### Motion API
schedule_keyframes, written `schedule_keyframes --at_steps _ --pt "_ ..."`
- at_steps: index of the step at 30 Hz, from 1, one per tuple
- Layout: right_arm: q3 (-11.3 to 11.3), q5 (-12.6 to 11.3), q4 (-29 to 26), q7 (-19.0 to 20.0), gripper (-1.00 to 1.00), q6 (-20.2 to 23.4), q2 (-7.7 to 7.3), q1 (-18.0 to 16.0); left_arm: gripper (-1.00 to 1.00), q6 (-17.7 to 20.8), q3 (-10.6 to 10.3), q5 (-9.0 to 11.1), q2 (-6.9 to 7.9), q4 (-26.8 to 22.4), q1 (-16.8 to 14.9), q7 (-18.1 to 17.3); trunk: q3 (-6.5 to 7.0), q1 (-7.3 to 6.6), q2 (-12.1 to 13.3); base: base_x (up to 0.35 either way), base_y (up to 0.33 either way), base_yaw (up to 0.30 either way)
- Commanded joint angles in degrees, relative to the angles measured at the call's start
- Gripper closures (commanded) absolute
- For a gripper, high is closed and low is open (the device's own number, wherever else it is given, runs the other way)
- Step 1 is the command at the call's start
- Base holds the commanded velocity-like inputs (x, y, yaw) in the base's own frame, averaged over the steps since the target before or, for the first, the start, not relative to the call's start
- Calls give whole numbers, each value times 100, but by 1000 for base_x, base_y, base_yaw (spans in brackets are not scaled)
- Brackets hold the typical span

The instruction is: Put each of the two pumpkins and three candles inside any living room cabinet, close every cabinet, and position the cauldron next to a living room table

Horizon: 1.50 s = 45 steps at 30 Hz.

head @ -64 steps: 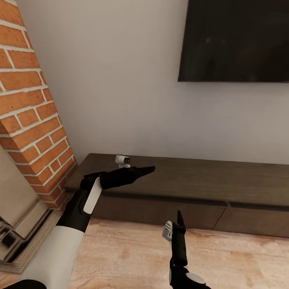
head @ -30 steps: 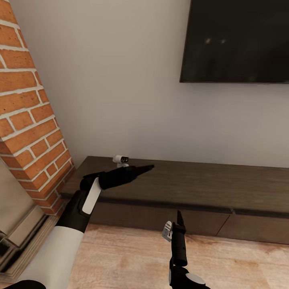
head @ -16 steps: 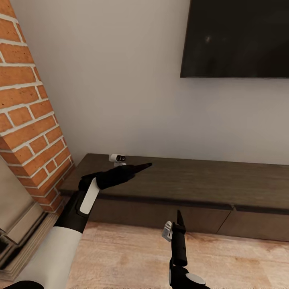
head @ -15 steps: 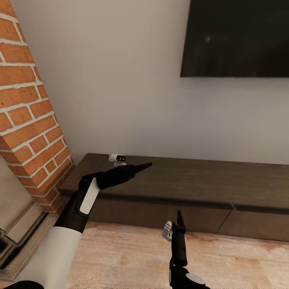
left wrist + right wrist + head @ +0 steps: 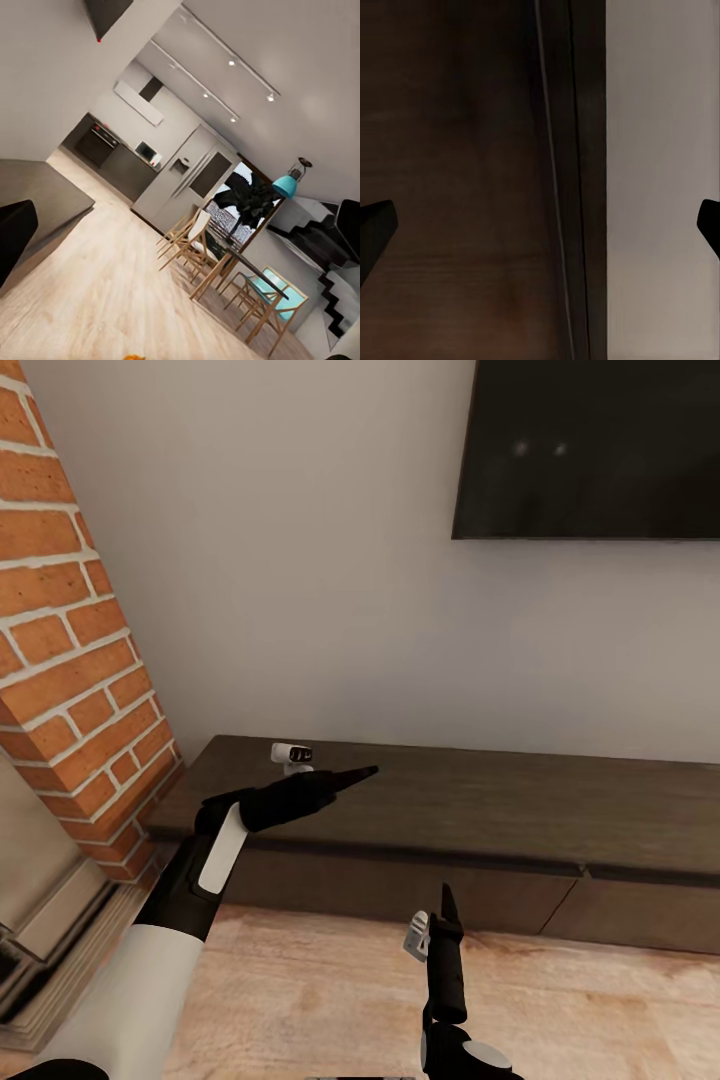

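We face the long, low dark-brown wood cabinet (image 5: 470,820) against the pale wall, drawer fronts shut, a black screen (image 5: 590,450) mounted above and a red brick column (image 5: 70,640) beside it. Our left hand (image 5: 350,775) hovers over the cabinet top; its fingers are spread apart. Our right hand (image 5: 445,905) stands apart and empty before the fronts.

A dark television (image 5: 590,450) hangs on the pale wall (image 5: 300,560), with a red brick chimney column (image 5: 70,650) to one side and light wood flooring (image 5: 300,990) below. Farther off stand a dining table (image 5: 247,266) with wooden chairs (image 5: 187,240), a teal pendant lamp (image 5: 285,186) and dark kitchen cupboards (image 5: 112,154).
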Motion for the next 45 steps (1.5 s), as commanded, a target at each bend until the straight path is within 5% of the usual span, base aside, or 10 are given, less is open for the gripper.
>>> schedule_keyframes --at_steps 1,45 --pt "0 0 0 -1 -100 0 0 0 -100 2 0 0 1 -1 0 1 0 0 0 55 0 0" --pt "19 6 35 14 -100 -18 26 -26 -100 0 185 53 20 -11 220 -6 0 0 0 103 11 0"
